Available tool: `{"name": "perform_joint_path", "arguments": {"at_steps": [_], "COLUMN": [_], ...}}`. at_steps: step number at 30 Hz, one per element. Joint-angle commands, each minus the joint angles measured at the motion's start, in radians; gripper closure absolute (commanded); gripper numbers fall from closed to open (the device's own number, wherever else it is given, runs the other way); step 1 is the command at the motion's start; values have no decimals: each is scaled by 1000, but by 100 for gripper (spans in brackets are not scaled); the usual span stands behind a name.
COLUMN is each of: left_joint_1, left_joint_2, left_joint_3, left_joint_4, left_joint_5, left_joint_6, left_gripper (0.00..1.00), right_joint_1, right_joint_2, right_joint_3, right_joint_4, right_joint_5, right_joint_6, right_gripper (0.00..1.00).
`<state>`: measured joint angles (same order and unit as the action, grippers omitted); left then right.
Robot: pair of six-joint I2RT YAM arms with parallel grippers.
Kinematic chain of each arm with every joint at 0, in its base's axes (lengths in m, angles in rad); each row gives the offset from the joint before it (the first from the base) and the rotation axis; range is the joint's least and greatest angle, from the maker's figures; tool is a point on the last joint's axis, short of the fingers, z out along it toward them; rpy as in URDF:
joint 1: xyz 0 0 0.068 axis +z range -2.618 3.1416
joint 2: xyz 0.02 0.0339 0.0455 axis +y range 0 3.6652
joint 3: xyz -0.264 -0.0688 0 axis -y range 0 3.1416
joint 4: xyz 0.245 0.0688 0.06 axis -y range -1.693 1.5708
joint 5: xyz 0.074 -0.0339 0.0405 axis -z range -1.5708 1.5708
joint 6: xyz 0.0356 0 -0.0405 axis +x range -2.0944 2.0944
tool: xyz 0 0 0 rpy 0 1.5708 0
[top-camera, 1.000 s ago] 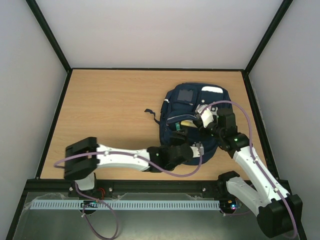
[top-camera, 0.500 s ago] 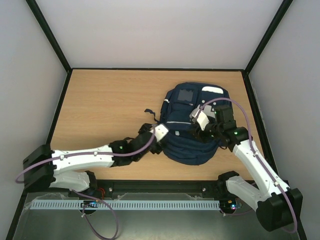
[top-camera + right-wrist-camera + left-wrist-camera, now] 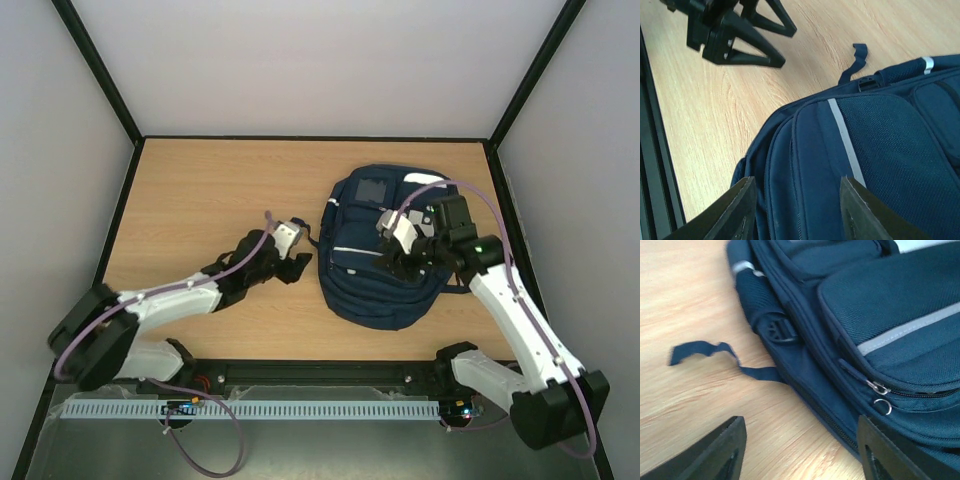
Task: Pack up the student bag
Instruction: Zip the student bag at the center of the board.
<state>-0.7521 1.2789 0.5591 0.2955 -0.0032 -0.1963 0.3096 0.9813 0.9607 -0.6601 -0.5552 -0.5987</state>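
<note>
The bag (image 3: 385, 255) lay flat near the bench's (image 3: 200, 200) right edge, its front zip (image 3: 880, 388) looking shut. The left end effector (image 3: 800, 427) hung beside it, fingers apart and empty. The right end effector (image 3: 796, 182) hovered over it, also apart. Packing seemed nearly finished.

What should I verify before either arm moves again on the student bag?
1. Is the left gripper empty: ok, its fingers are apart with nothing between them.
2. Is the right gripper empty: ok, it is open above the student bag and holds nothing.
3. Is the left gripper off the bag: ok, the top view shows it over the table, beside the bag's left edge.
4. Is the loose strap clear of the left fingers: ok, it lies on the table ahead of them.
5. Is the front pocket zip shut: cannot tell, only the end with the zip pulls shows.
</note>
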Motion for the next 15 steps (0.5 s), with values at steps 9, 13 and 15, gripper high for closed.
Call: {"name": "perform_joint_path", "arguments": {"at_steps": [9,13,15], "left_joint_1": [-34,-70,-90], "left_joint_2": [262,342,381], "left_joint_3": [155,207,238], "left_joint_4": [36,8,-2], "left_joint_5": [228,162,126], "left_joint_6": [342,412,448], "left_gripper": [41,42,43], "right_joint_1": [5,5,5], "right_joint_2": [264,309,333], "right_joint_3": [-93,-150,-166], "right_joint_4": [198,269,286], "right_joint_5": [209,321,355], "right_joint_6": [124,158,174], "right_gripper": [64,66,67]}}
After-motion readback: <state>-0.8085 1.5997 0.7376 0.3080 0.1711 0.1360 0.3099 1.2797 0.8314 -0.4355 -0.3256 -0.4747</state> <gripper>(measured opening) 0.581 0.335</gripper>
